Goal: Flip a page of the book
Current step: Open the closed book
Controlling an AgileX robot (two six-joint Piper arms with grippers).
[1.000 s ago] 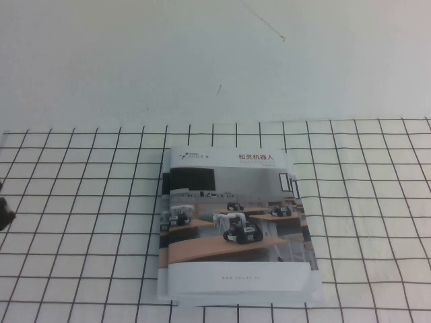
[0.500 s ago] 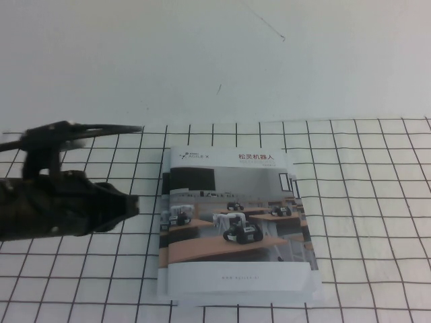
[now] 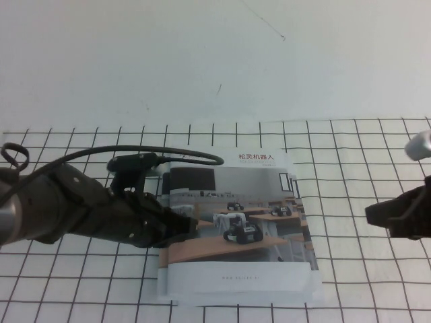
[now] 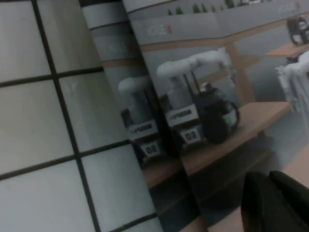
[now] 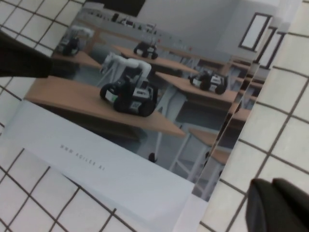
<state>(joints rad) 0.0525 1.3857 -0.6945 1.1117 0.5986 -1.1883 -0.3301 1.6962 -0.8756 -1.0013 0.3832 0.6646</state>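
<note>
The book [image 3: 236, 229] lies shut on the grid mat, its page [image 3: 256, 195], the cover leaf with small robots on wooden desks, flat and photo side up. My left gripper [image 3: 192, 225] is shut, its tip over the cover's left edge; in the left wrist view its fingertips [image 4: 275, 203] hover close above the cover photo [image 4: 207, 96]. My right gripper [image 3: 370, 214] is shut and sits over the mat, a short way right of the book and apart from it. The right wrist view shows that gripper [image 5: 270, 186] beside the book's right edge [image 5: 145, 96].
Similar booklets [image 3: 163, 202] lie under the book, showing only as edge strips on its left, right and near sides. The white mat with a black grid [image 3: 363, 161] covers the table; a plain white surface [image 3: 202, 60] lies beyond it.
The left arm has swung in from the left until its tip is over the book's left edge. The right arm has come into view from the right. The book has not moved.
</note>
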